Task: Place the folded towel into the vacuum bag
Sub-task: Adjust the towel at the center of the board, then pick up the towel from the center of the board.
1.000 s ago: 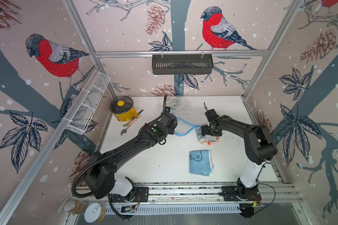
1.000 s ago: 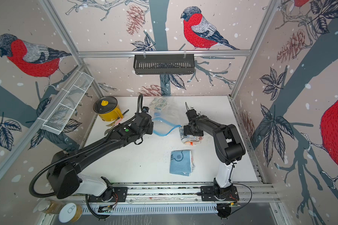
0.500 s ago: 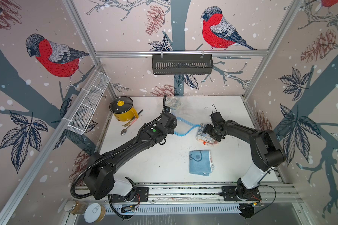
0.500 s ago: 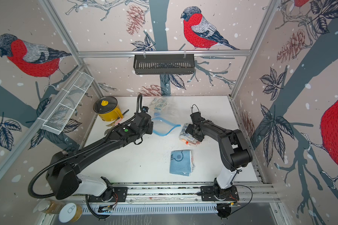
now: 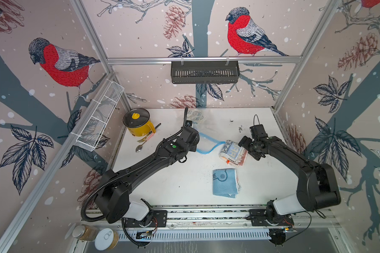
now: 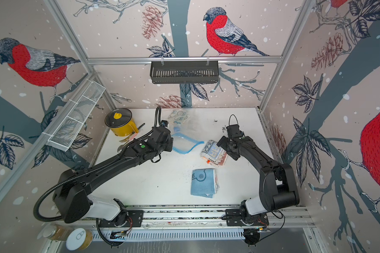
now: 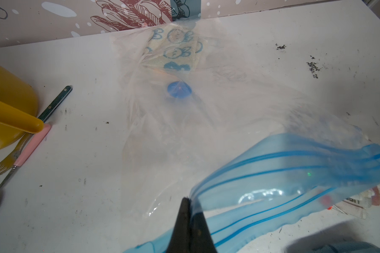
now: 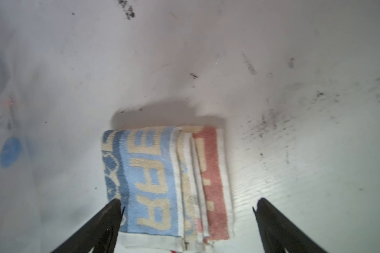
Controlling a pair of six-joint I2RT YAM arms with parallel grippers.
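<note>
**Left arm** point(image 5: 154, 157): the jaws stay closed on the zip strip point(image 7: 294, 162) of the bag point(image 7: 206, 122), holding that edge lifted off the table point(image 5: 184, 181). Position is unchanged from one second ago. The bag mouth faces the towel point(image 5: 232, 152).

**Right arm** point(image 5: 283, 153): one second ago the jaws sat over the towel. They have since drawn back to its right edge and now stand wide open, gripping nothing.

**Towel:** it lies folded flat on the table, just beside the bag mouth and outside the bag, in about the same spot as before.

**Other items:**
- A patterned towel point(image 7: 173, 50) lies inside the bag at its far end, beyond the valve point(image 7: 179, 89).
- A blue towel point(image 5: 225, 183) lies nearer the table front and has not moved.
</note>
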